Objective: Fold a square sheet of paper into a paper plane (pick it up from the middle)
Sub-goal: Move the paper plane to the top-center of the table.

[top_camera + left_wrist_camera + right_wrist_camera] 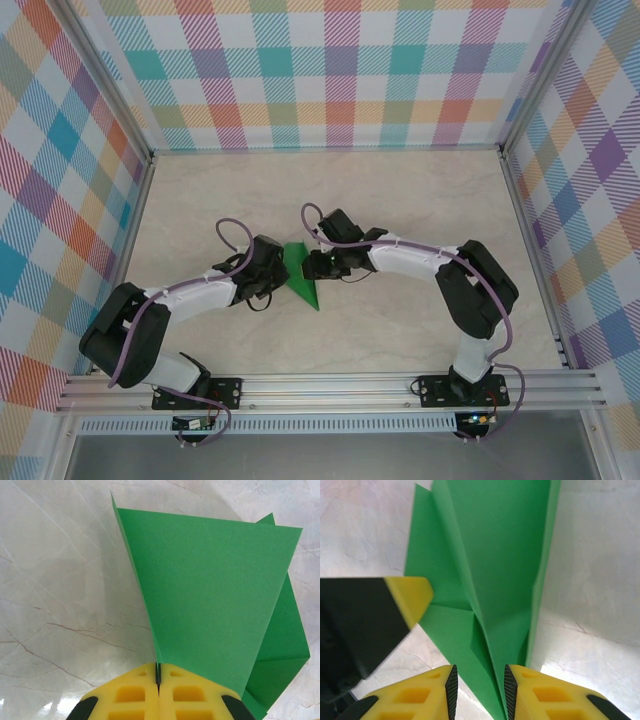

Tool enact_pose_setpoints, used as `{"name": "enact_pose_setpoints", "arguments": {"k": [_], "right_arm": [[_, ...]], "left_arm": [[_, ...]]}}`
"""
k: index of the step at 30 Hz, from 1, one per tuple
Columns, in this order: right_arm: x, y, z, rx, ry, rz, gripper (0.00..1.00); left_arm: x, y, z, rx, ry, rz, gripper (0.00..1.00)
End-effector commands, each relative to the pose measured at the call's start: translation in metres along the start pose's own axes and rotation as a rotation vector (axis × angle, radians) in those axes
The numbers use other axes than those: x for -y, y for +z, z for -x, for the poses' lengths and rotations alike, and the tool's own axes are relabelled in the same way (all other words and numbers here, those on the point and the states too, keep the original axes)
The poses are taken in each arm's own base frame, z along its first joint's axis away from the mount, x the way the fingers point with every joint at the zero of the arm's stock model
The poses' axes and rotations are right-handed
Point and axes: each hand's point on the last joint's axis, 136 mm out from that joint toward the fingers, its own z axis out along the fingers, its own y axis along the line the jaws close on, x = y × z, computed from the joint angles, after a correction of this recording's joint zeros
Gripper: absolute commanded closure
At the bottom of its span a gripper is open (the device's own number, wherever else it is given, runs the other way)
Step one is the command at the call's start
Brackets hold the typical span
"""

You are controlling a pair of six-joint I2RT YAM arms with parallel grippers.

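Left gripper [158,674]: pinched shut on paper plane [210,595]. Right gripper [480,682]: narrow gap astride it; best closed squarely along crease [481,630].

The left arm [190,295] and right arm [420,262] bend inward, elbows out, wrists low, claws nearly meeting. The left claw [158,679] is pinched tight on the paper [210,590]; the right claw [480,682] has its jaws apart, straddling the paper.
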Motion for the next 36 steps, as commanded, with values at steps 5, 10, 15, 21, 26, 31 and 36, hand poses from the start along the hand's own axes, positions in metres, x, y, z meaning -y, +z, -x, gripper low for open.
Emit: {"name": "enact_pose_setpoints", "arguments": {"k": [5, 10, 15, 21, 26, 31, 36], "right_arm": [[0.006, 0.007, 0.010, 0.002, -0.029, -0.081, 0.64], [0.006, 0.013, 0.007, -0.023, -0.029, -0.069, 0.64], [0.009, 0.015, 0.003, -0.033, -0.028, -0.077, 0.70], [0.014, 0.019, -0.001, -0.049, -0.021, -0.093, 0.73], [0.008, 0.006, 0.003, -0.016, -0.033, -0.085, 0.73], [-0.002, -0.006, 0.002, -0.002, -0.046, -0.050, 0.71], [0.001, 0.003, -0.004, -0.030, -0.040, -0.063, 0.73]], "left_arm": [[0.002, 0.002, 0.005, 0.002, 0.005, -0.005, 1.00], [0.002, 0.003, 0.004, -0.003, 0.004, -0.010, 1.00], [0.003, 0.004, 0.004, -0.007, 0.007, -0.009, 1.00], [0.004, 0.006, 0.003, -0.011, 0.007, -0.012, 1.00], [0.005, 0.006, 0.002, -0.018, 0.012, -0.016, 1.00], [0.007, 0.006, 0.002, -0.019, 0.013, -0.022, 1.00], [0.006, 0.007, 0.001, -0.022, 0.012, -0.020, 1.00]]}}
